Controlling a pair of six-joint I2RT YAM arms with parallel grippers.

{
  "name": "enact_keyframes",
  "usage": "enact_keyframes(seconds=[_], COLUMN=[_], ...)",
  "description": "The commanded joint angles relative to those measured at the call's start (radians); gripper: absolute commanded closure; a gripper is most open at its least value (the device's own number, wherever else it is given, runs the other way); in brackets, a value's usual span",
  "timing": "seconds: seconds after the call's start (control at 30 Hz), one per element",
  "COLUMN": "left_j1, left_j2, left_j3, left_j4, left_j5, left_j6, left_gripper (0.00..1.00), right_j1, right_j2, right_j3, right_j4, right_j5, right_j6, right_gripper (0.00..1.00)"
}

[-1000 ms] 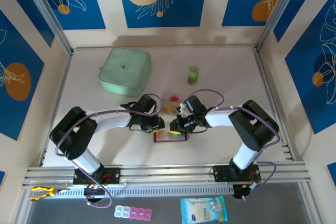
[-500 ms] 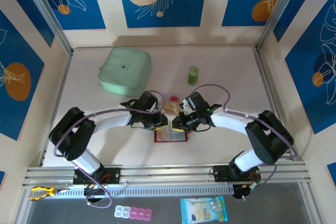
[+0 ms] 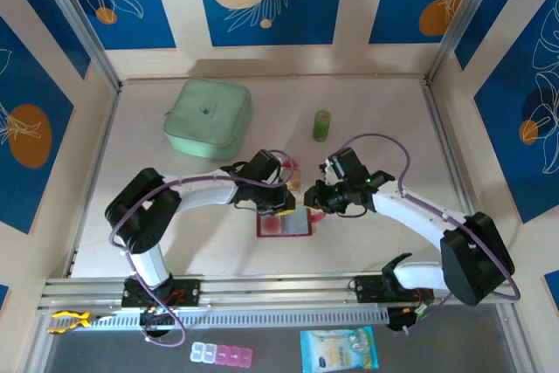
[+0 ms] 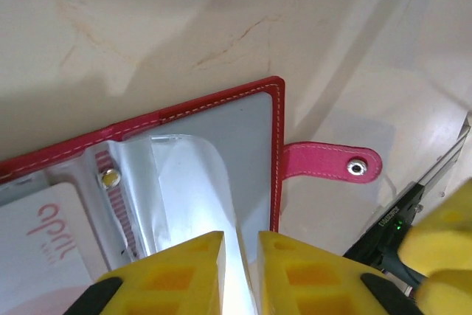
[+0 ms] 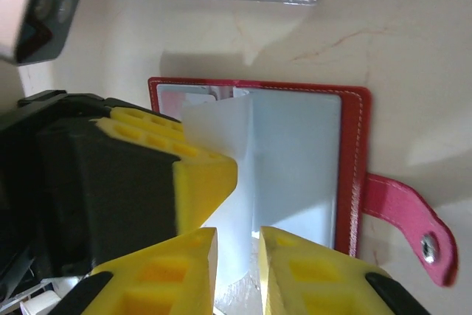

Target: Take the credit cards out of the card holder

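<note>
The card holder [image 3: 284, 224] lies open on the table, red outside and grey inside [image 4: 251, 127], with its red tab [image 4: 332, 161] sticking out to the side. One clear pocket leaf [image 5: 221, 130] stands up from it. My left gripper [image 4: 241, 245] is partly open astride that leaf's edge. My right gripper [image 5: 237, 237] meets it from the other side, its fingers narrowly apart astride the same leaf. In the top view the two grippers [image 3: 288, 205] [image 3: 311, 202] face each other over the holder's far edge. A white credit card with red lettering [image 4: 37, 234] sits in a pocket.
A clear plastic box [image 3: 284, 168] with tan cards in it sits just beyond the holder. A green bottle [image 3: 322, 125] stands further back, and a pale-green pouch [image 3: 208, 118] lies at the back left. Metal rails edge the table.
Both grippers have shifted to the right above the holder and the right arm's elbow has swung outward. The left jaws have narrowed around the clear leaf. The holder has stayed put.
</note>
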Motion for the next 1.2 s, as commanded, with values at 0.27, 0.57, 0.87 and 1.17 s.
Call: enact_keyframes(seconds=[0.27, 0.57, 0.87, 1.17], left_j1=[-0.018, -0.018, -0.012, 0.031], left_j2=[0.102, 0.1, 0.06, -0.05], left_j3=[0.056, 0.056, 0.028, -0.082], left_j4=[0.102, 0.139, 0.192, 0.224], left_j5=[0.063, 0.065, 0.062, 0.012], left_j6=[-0.05, -0.053, -0.044, -0.054], left_gripper=[0.81, 0.67, 0.56, 0.61], right_j1=[-0.036, -0.043, -0.04, 0.002], right_j2=[-0.105, -0.096, -0.041, 0.059], right_j3=[-0.059, -0.058, -0.044, 0.005], right_j4=[-0.073, -0.072, -0.032, 0.0], right_j5=[0.008, -0.008, -0.046, -0.061], right_j6=[-0.005, -0.004, 0.01, 0.015], right_gripper=[0.75, 0.74, 0.73, 0.74])
